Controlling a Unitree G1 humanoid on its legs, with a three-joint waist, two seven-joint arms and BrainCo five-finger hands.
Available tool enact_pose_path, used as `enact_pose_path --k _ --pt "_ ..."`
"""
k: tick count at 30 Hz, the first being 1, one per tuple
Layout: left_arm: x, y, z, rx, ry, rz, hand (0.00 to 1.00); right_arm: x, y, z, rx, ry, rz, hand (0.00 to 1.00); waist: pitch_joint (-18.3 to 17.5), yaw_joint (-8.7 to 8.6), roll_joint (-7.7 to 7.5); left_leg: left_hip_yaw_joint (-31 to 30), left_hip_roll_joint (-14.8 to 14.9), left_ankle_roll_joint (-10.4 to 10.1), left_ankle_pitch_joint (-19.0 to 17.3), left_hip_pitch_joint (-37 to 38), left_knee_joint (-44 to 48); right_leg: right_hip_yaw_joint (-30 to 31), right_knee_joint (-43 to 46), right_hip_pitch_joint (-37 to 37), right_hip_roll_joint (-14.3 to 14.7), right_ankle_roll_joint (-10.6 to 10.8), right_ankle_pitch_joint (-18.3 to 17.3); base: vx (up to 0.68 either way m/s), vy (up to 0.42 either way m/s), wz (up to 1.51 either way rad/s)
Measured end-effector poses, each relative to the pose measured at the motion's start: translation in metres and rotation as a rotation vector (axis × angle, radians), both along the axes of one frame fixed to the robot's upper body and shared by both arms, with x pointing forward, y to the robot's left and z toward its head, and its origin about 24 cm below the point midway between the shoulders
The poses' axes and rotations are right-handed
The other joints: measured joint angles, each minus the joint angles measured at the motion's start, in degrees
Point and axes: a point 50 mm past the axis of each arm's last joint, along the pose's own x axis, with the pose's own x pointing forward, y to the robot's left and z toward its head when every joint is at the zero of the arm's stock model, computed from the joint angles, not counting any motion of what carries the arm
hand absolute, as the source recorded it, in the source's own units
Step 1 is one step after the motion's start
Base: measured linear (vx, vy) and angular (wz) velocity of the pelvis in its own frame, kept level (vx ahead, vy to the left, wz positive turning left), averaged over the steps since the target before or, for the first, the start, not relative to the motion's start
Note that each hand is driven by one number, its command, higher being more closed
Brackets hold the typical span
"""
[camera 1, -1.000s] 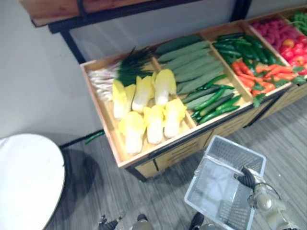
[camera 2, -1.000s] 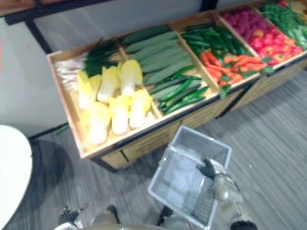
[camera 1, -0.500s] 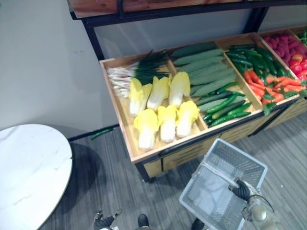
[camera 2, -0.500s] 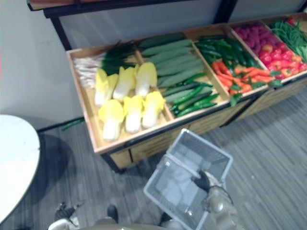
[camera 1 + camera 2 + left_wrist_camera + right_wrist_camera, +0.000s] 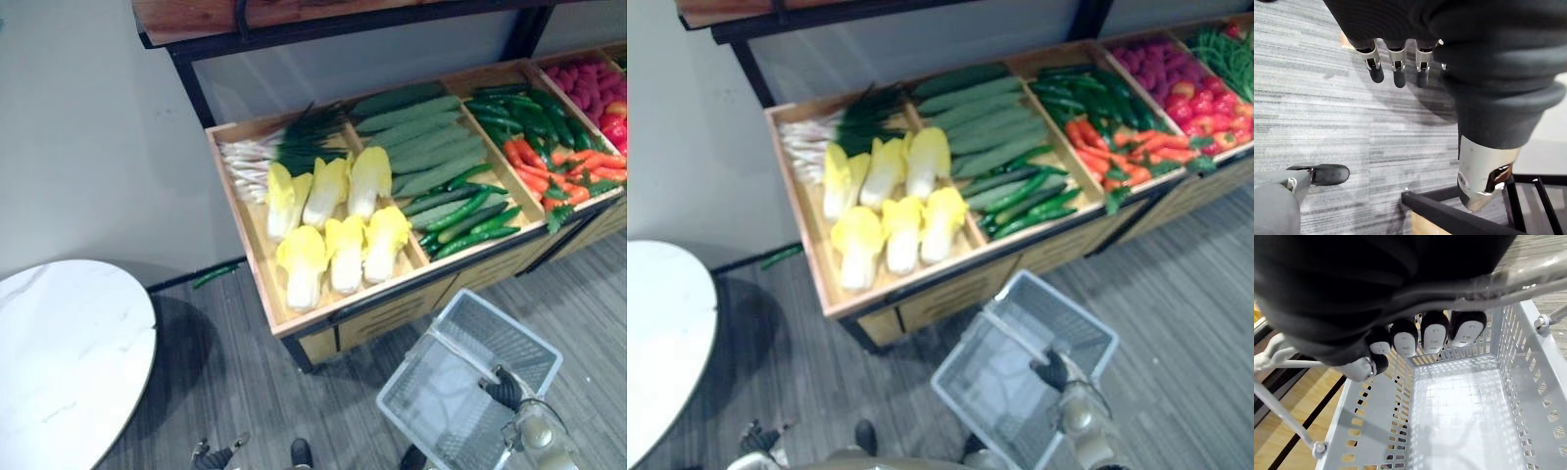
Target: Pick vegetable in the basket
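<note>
Grey floor [image 5: 225, 372] under basket [image 5: 508, 324], handle [image 5: 460, 354] in right hand [image 5: 506, 390], fingers [image 5: 1432, 338] curled

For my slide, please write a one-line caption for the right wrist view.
Right hand curled round the handle of an empty grey plastic basket, with a wooden stand beside it.

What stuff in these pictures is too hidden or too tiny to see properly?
- The basket: in the eye views its near corner is hidden behind the right hand and arm, and cut off by the bottom edge.
- The round white table: cut off by the left edge in the eye views.
- The small green thing on the floor by the wall: too small to name.
- The red vegetables: cut off by the right edge in the left eye view.
</note>
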Motion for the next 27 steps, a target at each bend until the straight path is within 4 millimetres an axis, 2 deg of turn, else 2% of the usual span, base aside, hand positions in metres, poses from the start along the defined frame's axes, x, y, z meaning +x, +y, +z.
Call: enact_pose_path --k 8,11,15,17,21,27 --pt "0.000 0.003 0.001 0.001 -0.007 0.032 0.00 -0.004 -0.002 -0.004 0.009 0.017 -0.025 1.00 0.00 0.02 -0.08 0.41 -0.50 0.32 0.22 0.96 -0.04 2.20 1.08 -0.01 -0.82 0.25 -0.25 -0.02 0.021 -0.03" --pt "0.014 0.007 0.009 0.037 -0.068 0.060 0.00 -0.010 -0.007 -0.009 0.014 0.034 -0.064 1.00 -0.04 0.03 -0.18 0.34 -0.48 0.45 0.34 0.79 -0.32 2.28 1.24 -0.25 -0.90 0.45 -0.57 -0.05 0.000 0.00" --pt "0.049 0.017 0.045 0.169 -0.294 0.132 0.00 -0.026 -0.016 -0.016 0.027 0.056 -0.166 1.00 -0.35 0.12 -0.55 -0.19 -0.75 0.53 0.69 -0.11 -0.38 1.95 1.55 -0.88 -1.37 0.22 -0.92 -0.02 0.012 0.06" --pt "0.060 0.019 0.061 0.220 -0.387 0.150 0.00 -0.037 -0.021 -0.021 0.029 0.086 -0.205 1.00 -1.07 0.06 -0.71 -0.65 -1.07 0.61 0.73 -0.23 -0.41 1.63 1.60 -0.78 -1.61 0.29 -0.87 0.02 0.019 0.10" --pt "0.076 0.017 0.086 0.277 -0.517 0.173 0.00 -0.051 -0.025 -0.029 0.036 0.130 -0.253 1.00 -1.55 0.03 -1.22 -1.51 -1.34 1.21 1.15 -0.74 -0.41 0.82 1.60 -0.74 -1.84 0.65 -0.57 0.03 0.014 0.11" --pt "0.092 0.010 0.108 0.357 -0.596 0.116 0.00 -0.059 -0.024 -0.035 0.045 0.152 -0.295 1.00 -1.62 0.03 -1.29 -1.69 -1.38 1.41 1.31 -0.79 -0.36 0.76 1.65 -0.73 -1.81 0.35 -0.35 0.01 0.002 0.01"
